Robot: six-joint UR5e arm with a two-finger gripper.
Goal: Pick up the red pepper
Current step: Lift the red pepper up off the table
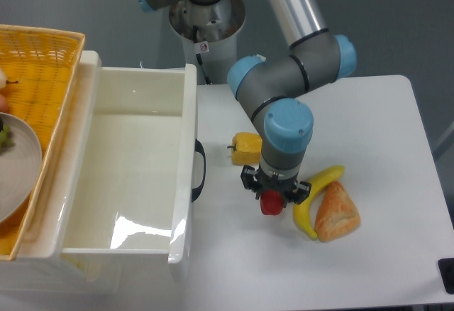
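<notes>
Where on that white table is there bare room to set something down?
The white table is bare along its right side, beyond the banana and bread, and along the front edge below them. It is crowded mid-table, where the claw grips the red pepper between the yellow pepper and the banana.

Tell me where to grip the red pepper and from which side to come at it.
Grip the red pepper across its blocky body, coming straight down from above, as the hand already stands over it. The banana lies close on one side, so the fingers fit best on the sides away from it. They have closed on it.
</notes>
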